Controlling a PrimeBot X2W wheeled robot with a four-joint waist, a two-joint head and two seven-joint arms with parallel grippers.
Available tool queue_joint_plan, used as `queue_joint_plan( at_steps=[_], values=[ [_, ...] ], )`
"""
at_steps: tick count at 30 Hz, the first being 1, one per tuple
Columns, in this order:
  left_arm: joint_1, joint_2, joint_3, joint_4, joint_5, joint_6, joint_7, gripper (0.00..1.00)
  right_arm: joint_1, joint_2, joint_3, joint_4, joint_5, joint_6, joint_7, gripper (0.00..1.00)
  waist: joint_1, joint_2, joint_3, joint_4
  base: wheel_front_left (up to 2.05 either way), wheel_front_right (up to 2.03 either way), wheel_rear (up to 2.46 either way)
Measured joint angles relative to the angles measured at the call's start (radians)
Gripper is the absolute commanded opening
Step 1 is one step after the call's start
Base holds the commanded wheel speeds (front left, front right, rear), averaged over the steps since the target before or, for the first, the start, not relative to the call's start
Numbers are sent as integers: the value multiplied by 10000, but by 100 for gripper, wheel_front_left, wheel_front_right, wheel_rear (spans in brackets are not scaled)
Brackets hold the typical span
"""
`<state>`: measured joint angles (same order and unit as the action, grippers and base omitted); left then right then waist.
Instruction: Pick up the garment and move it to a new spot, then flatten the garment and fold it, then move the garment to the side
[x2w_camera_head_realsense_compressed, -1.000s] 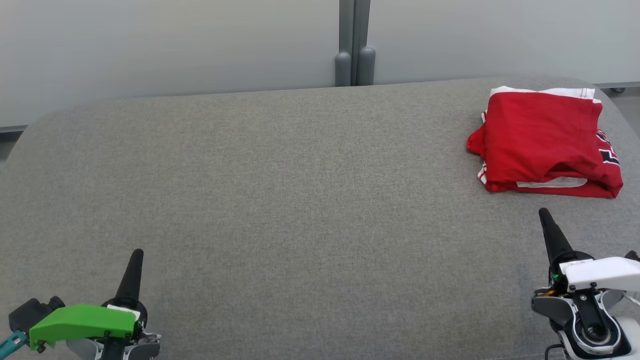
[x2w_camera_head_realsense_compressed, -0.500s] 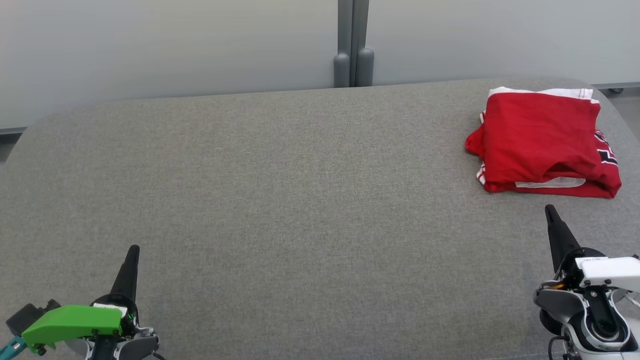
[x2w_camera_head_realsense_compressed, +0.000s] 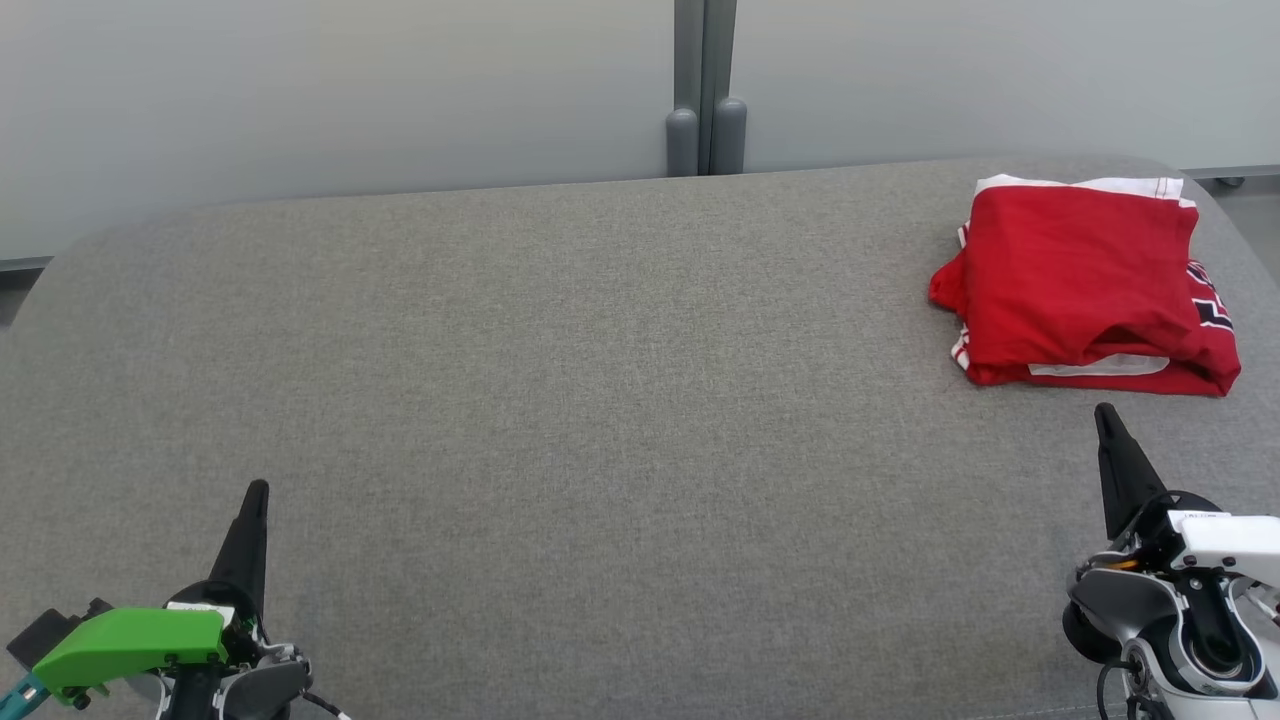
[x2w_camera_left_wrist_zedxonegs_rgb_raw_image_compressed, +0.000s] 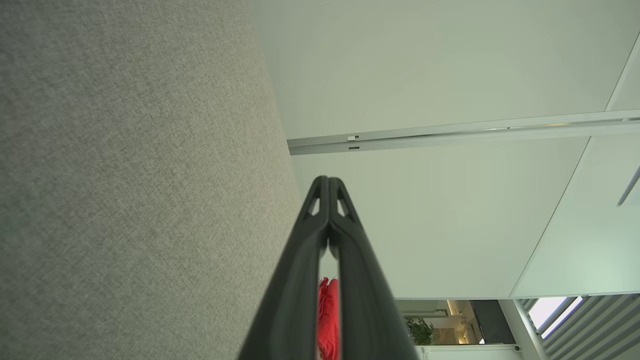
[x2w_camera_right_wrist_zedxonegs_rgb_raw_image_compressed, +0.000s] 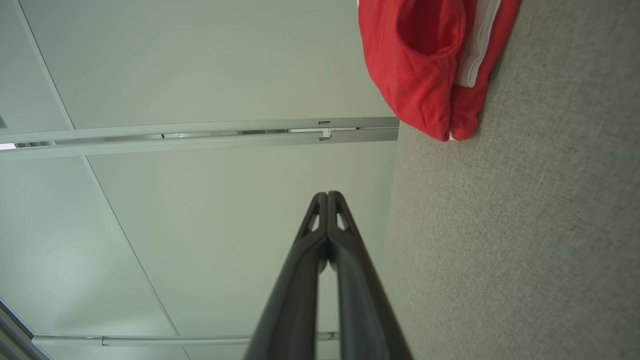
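The garment (x2w_camera_head_realsense_compressed: 1085, 285) is red with white trim and a black print, folded into a compact stack at the far right of the grey fabric surface (x2w_camera_head_realsense_compressed: 600, 400). It hangs into the top of the right wrist view (x2w_camera_right_wrist_zedxonegs_rgb_raw_image_compressed: 430, 65), and a red sliver (x2w_camera_left_wrist_zedxonegs_rgb_raw_image_compressed: 327, 320) peeks between the left fingers. My right gripper (x2w_camera_head_realsense_compressed: 1105, 415) (x2w_camera_right_wrist_zedxonegs_rgb_raw_image_compressed: 327, 195) is shut and empty, a short way in front of the stack's near edge. At the lower left my left gripper (x2w_camera_head_realsense_compressed: 255, 490) (x2w_camera_left_wrist_zedxonegs_rgb_raw_image_compressed: 327, 180) is shut and empty too, far from the garment.
A pale wall with a grey vertical post (x2w_camera_head_realsense_compressed: 706, 90) stands behind the surface's far edge. The surface has rounded corners; its right edge runs just past the garment.
Both grippers have barely moved near the bottom edge of the head view, still shut. The garment lies as it did.
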<state>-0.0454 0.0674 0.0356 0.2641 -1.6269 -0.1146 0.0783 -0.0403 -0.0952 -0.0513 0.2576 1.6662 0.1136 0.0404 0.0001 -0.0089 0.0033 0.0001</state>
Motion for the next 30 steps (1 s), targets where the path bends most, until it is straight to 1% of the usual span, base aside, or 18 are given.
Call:
queue_joint_plan(
  at_steps=[30],
  values=[
    [-19,-38,13,125,0,-13,0,0,-123,8,-27,111,0,4,4,0,0,0,-5,-1,0,0,0]
  ],
)
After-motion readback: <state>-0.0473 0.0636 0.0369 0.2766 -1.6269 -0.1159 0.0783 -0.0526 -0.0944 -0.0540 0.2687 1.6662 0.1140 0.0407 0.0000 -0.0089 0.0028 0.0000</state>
